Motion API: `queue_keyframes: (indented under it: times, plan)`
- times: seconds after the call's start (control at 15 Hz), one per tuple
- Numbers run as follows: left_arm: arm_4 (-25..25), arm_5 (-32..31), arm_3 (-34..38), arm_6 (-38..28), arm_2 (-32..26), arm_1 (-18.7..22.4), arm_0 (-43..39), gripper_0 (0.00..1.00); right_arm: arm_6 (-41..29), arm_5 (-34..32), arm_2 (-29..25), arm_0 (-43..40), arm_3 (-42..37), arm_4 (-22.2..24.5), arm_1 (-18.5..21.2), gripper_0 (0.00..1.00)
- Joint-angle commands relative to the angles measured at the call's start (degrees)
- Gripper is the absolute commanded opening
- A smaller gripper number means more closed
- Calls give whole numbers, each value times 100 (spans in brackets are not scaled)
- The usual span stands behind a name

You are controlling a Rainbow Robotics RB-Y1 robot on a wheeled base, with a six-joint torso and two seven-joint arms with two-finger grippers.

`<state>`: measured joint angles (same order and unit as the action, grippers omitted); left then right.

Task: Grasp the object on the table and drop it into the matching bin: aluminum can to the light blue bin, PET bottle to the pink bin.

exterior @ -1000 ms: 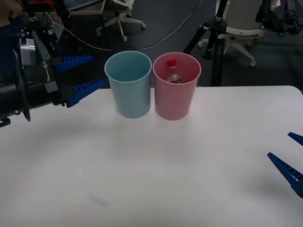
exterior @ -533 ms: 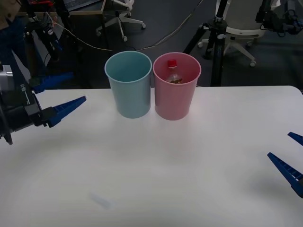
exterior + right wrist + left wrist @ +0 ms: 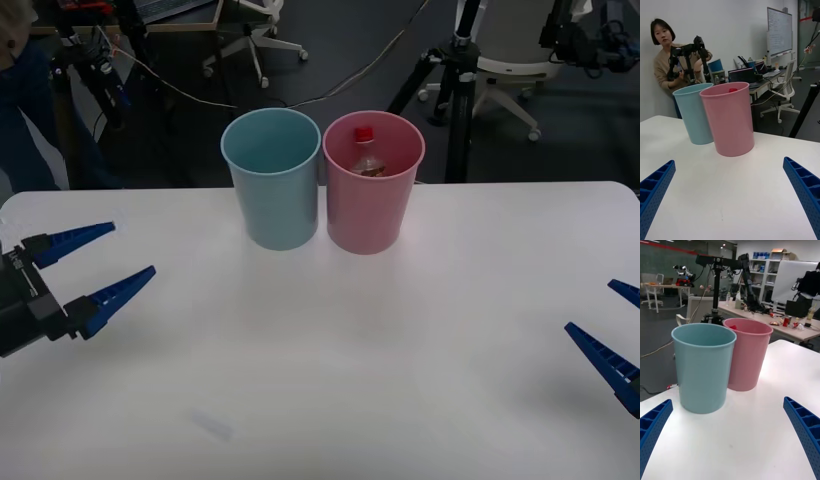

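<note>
The PET bottle (image 3: 366, 154) stands inside the pink bin (image 3: 372, 205), its red cap (image 3: 733, 90) showing below the rim. The light blue bin (image 3: 274, 195) stands touching the pink bin's left side at the back of the white table (image 3: 330, 380). My left gripper (image 3: 97, 264) hovers open over the table's left edge, well left of the bins, nothing between its fingers. Well above the table's right edge my right gripper (image 3: 612, 330) is open and empty. Both wrist views show the pink bin (image 3: 747, 352) and the light blue bin (image 3: 703, 367) side by side.
A black tripod (image 3: 455, 90) and office chairs stand on the dark floor behind the table. A faint smudge (image 3: 212, 425) marks the tabletop near the front left. A person (image 3: 672, 63) stands beyond the table's far left corner.
My left arm has drawn back from beside the light blue bin, moving left and down toward the table's left edge, its fingers open throughout. The right gripper and the bins have not moved.
</note>
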<state>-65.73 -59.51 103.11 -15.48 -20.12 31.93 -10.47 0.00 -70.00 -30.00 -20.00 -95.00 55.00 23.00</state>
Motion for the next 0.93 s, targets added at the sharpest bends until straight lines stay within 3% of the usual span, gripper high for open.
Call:
queue_keyframes:
  times: [0.07, 0.33, 0.6, 0.93]
  plan:
    - [-203, -148, 227, -34, -370, -336, -403, 100, 0, 0, 0, 0, 0, 0, 0, 100]
    - [-45, -139, 482, 151, -616, -776, -1159, 100, 0, 0, 0, 0, 0, 0, 0, 100]
    - [315, -148, 587, 300, -669, -793, -1801, 100, 0, 0, 0, 0, 0, 0, 0, 100]
    - [412, -139, 587, 388, -660, -793, -1871, 100, 0, 0, 0, 0, 0, 0, 0, 100]
